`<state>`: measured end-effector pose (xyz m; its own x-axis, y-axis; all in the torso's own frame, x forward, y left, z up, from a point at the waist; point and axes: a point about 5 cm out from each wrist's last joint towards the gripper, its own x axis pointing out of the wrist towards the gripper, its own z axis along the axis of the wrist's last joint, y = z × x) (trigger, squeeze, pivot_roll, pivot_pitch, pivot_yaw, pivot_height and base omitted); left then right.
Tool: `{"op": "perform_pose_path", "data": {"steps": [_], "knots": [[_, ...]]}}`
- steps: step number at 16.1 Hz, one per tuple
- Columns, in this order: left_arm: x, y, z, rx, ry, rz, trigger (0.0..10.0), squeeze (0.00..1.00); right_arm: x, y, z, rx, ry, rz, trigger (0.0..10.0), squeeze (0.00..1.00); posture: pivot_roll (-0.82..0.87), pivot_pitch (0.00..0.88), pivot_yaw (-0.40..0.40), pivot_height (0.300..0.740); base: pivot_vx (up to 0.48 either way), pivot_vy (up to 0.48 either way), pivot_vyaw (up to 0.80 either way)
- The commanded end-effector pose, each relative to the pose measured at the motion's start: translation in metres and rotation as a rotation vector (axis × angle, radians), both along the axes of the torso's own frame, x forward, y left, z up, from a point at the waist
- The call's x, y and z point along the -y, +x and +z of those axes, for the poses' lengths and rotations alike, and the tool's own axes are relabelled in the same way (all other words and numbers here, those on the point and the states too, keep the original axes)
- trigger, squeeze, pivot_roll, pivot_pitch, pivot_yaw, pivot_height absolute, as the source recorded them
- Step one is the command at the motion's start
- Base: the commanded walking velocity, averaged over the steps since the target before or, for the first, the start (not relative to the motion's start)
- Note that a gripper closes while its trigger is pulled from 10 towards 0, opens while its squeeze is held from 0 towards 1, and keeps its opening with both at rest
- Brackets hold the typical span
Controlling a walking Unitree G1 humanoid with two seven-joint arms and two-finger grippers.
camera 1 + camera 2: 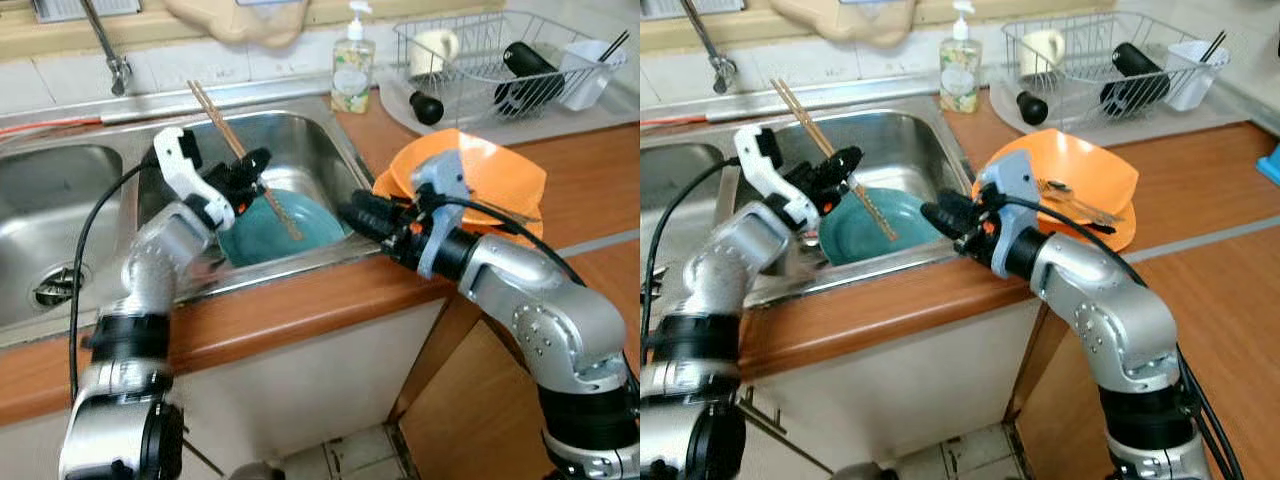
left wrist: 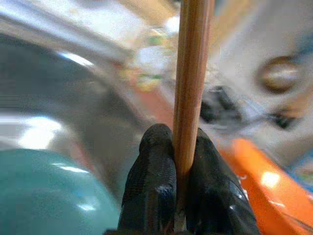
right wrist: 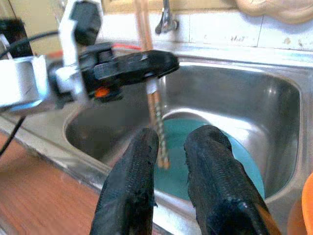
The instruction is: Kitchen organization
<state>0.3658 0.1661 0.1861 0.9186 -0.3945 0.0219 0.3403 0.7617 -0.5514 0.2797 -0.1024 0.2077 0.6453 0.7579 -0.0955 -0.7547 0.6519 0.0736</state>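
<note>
**Over the sink: chopsticks pinched at mid-length**

From the left eye view, a pair of wooden chopsticks (image 1: 243,160) is seen clenched in the left pincer (image 1: 252,176) above the steel sink (image 1: 310,140), their lower tips over a teal plate (image 1: 285,232) lying in the basin. The right pincer (image 1: 352,212) is held at the sink's edge, beside orange plates (image 1: 495,175) on the counter (image 1: 300,300).

From the right eye view, a dish rack (image 1: 1095,65) and a soap bottle (image 1: 959,62) are seen behind.

From the left wrist view, the sticks are squeezed side by side between the black fingers (image 2: 151,181).

From the right wrist view, the right pincer's fingers (image 3: 132,191) are parted and grasp nothing.

The sticks are judged light, stiff, and possibly slippery if wet; two held together may scissor or roll. A hold near the middle, across both at once, is judged best.
</note>
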Motion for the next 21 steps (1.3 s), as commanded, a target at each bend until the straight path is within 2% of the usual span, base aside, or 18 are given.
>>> {"op": "perform_pose_path", "data": {"steps": [1, 2, 3, 4, 5, 6, 10, 14, 17, 19, 20, 21], "knots": [[-0.008, 0.005, -0.003, -0.031, 0.039, 0.071, 0.0, 0.00, -0.001, -0.002, 0.001, 0.012, -0.020, 0.000, 10.0, 0.00, -0.09, 0.000, 0.070, 0.740, 0.000, 0.000, 0.00], [-0.012, 0.013, -0.009, -0.090, 0.046, 0.133, 3.5, 0.00, -0.002, -0.003, 0.000, 0.013, -0.030, 0.001, 10.0, 0.00, -0.09, 0.000, 0.068, 0.740, 0.000, 0.000, 0.00], [-0.014, 0.018, -0.013, -0.133, 0.066, 0.173, 9.8, 0.00, -0.002, -0.002, 0.000, 0.014, -0.033, 0.001, 10.0, 0.00, -0.09, 0.000, 0.068, 0.740, 0.000, 0.000, 0.00], [-0.017, 0.024, -0.021, -0.199, 0.142, 0.228, 10.0, 0.00, -0.003, -0.002, 0.000, 0.017, -0.044, -0.001, 10.0, 0.00, -0.10, 0.000, 0.068, 0.740, 0.000, 0.000, 0.00], [-0.016, 0.025, -0.026, -0.238, 0.192, 0.236, 10.0, 0.00, -0.003, -0.002, -0.001, 0.019, -0.052, -0.002, 10.0, 0.00, -0.10, 0.000, 0.068, 0.740, 0.000, 0.000, 0.00], [-0.015, 0.026, -0.032, -0.290, 0.178, 0.242, 10.0, 1.00, -0.003, -0.002, -0.001, 0.019, -0.055, -0.003, 10.0, 0.00, -0.10, 0.000, 0.068, 0.740, 0.000, 0.000, 0.00], [-0.009, 0.027, -0.043, -0.376, 0.182, 0.244, 10.0, 1.00, -0.003, -0.003, -0.002, 0.020, -0.067, -0.012, 10.0, 0.00, -0.11, 0.000, 0.079, 0.740, 0.000, 0.000, 0.00], [-0.011, 0.028, -0.046, -0.396, 0.189, 0.257, 10.0, 1.00, -0.003, -0.001, 0.000, 0.025, -0.069, -0.022, 10.0, 0.00, -0.10, 0.000, 0.074, 0.740, 0.000, 0.000, 0.00], [-0.013, 0.030, -0.038, -0.326, 0.255, 0.234, 10.0, 1.00, 0.001, 0.006, 0.009, 0.085, -0.067, -0.093, 10.0, 0.00, -0.11, 0.000, 0.079, 0.740, 0.000, 0.000, 0.00], [-0.013, 0.033, -0.025, -0.184, 0.376, 0.199, 10.0, 1.00, 0.015, 0.018, 0.030, 0.191, -0.043, -0.269, 10.0, 0.00, -0.11, 0.000, 0.079, 0.740, 0.000, 0.000, 0.00], [-0.012, 0.032, -0.021, -0.138, 0.399, 0.178, 10.0, 0.92, 0.018, 0.019, 0.034, 0.206, -0.036, -0.285, 10.0, 0.00, -0.11, 0.000, 0.079, 0.740, 0.000, 0.000, 0.00], [-0.011, 0.029, -0.013, -0.031, 0.436, 0.119, 10.0, 0.18, 0.025, 0.019, 0.044, 0.229, -0.013, -0.314, 10.0, 0.39, -0.13, 0.000, 0.085, 0.740, 0.000, 0.000, 0.00]]}}
